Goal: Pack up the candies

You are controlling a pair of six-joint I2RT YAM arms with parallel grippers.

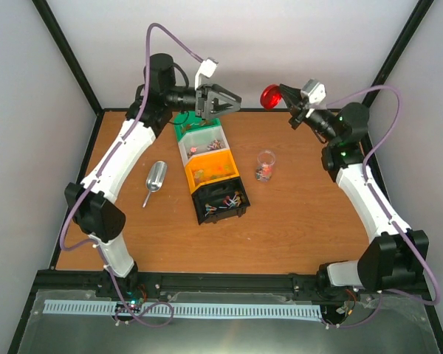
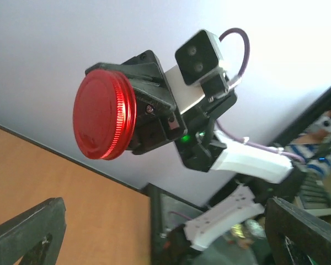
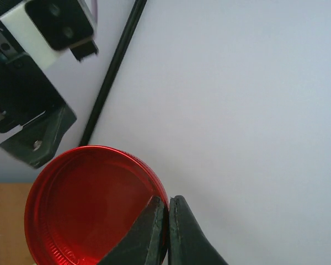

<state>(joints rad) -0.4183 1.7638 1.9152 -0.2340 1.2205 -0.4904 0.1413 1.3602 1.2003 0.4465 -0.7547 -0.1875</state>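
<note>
Small wrapped candies of mixed colours lie in the black bin (image 1: 221,200), the orange bin (image 1: 213,171) and the white bin (image 1: 201,144), and some sit in a small clear jar (image 1: 265,165) on the table. My right gripper (image 1: 282,99) is raised at the back and shut on the rim of the round red lid (image 1: 270,96); its own view shows the jaws (image 3: 168,221) pinching the lid (image 3: 88,215). My left gripper (image 1: 221,109) hovers open and empty above the green bin (image 1: 186,127). Its view faces the lid (image 2: 103,115), with its fingers (image 2: 27,232) spread wide.
The four bins form a row from back to front: green, white, orange, black. A metal scoop (image 1: 155,179) lies on the table left of the bins. White walls and black frame posts enclose the wooden table (image 1: 303,221).
</note>
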